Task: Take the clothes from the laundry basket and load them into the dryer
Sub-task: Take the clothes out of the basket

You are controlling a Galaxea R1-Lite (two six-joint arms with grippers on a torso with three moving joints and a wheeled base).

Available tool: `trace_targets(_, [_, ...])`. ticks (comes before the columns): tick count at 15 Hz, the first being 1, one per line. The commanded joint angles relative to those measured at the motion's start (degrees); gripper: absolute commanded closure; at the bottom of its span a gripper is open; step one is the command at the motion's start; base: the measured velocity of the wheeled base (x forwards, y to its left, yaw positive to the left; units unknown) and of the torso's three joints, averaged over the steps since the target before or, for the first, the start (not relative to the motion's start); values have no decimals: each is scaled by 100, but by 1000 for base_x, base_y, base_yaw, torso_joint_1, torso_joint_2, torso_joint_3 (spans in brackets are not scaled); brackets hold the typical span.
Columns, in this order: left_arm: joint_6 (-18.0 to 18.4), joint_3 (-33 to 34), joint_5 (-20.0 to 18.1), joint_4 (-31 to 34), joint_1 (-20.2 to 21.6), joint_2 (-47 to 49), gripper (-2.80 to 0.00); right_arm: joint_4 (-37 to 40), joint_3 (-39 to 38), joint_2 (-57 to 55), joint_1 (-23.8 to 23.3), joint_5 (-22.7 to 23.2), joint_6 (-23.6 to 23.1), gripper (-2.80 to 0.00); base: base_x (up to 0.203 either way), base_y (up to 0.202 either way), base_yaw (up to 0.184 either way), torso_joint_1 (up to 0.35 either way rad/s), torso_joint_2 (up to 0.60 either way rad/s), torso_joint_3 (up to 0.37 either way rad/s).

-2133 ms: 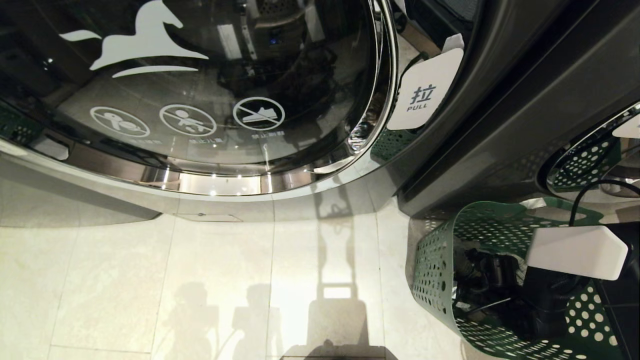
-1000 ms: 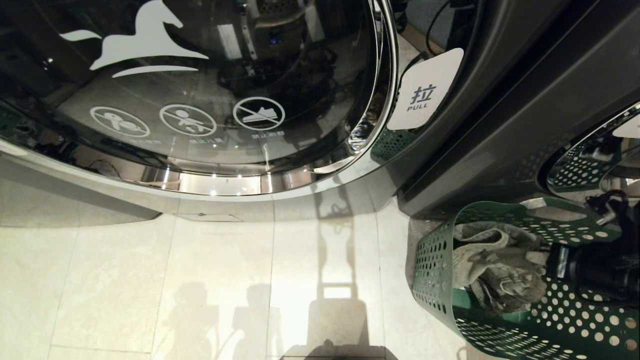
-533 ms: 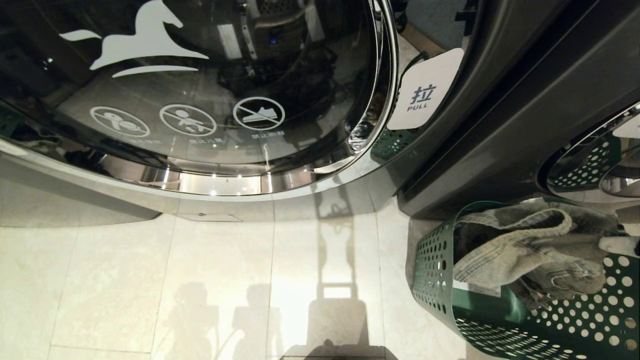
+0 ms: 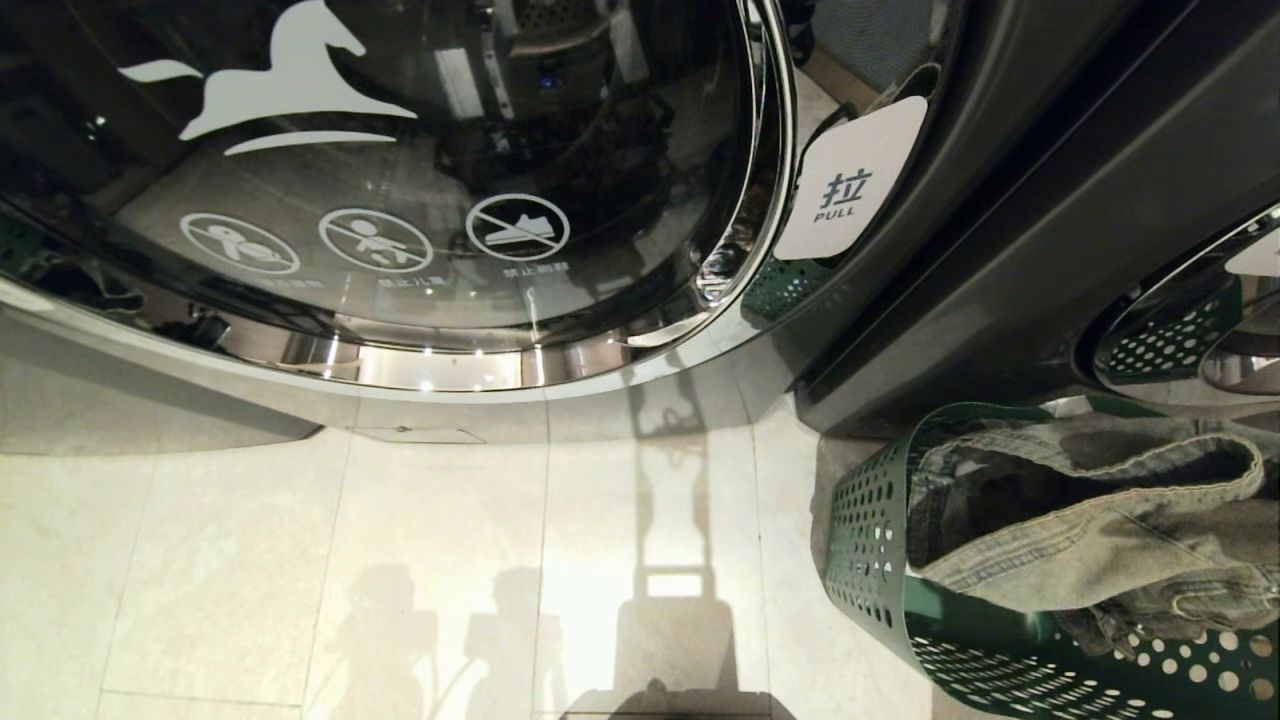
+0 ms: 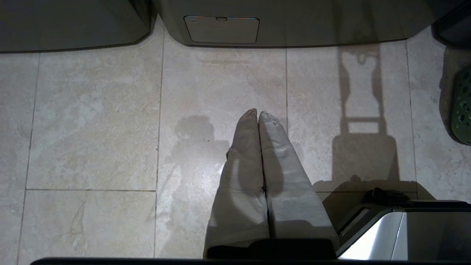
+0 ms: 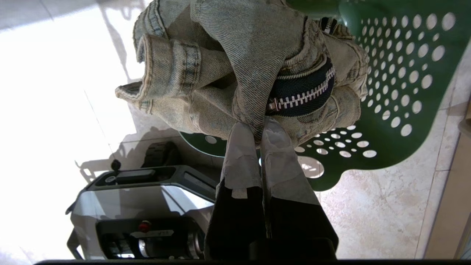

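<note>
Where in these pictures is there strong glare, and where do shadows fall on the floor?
Right wrist view: the floor beside the denim garment is washed out white. Head view: the glass door carries reflections, and shadows lie on the tiles. Left wrist view: soft shadows, no glare.
</note>
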State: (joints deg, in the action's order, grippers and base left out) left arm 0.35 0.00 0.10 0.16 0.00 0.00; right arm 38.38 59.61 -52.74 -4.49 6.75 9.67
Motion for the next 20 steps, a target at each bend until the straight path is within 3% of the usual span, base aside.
trace_targets(1, [0, 9, 0, 2, 0, 0, 0, 456, 529, 66, 1, 31, 3, 0, 0, 0, 0, 0, 0, 0])
trace_targets(3, [0, 9, -1, 1, 0, 0, 0, 1545, 1171, 176, 100, 170, -53, 0, 0, 0, 0, 0, 0, 0])
trace_targets(5, [0, 9, 0, 2, 0, 0, 0, 2140, 1379, 463, 265, 233, -139, 0, 0, 0, 0, 0, 0, 0])
trace_targets(9, [0, 9, 3, 2, 0, 0, 0, 2212, 1095, 540, 273, 239, -145, 0, 0, 0, 0, 0, 0, 0])
trace_targets(13, [0, 9, -1, 2, 0, 0, 0, 2122, 246, 280, 273, 239, -152, 0, 0, 0, 0, 0, 0, 0])
trace_targets(15, [0, 9, -1, 2, 0, 0, 0, 1384, -543, 44, 273, 218, -158, 0, 0, 0, 0, 0, 0, 0])
trace_targets(17, [0, 9, -1, 2, 0, 9, 0, -85, -1310, -559, 268, -34, -154, 0, 0, 0, 0, 0, 0, 0])
trace_targets(20, [2, 9, 8, 2, 0, 0, 0, -1483, -1762, -1863, 243, -461, -109, 0, 0, 0, 0, 0, 0, 0])
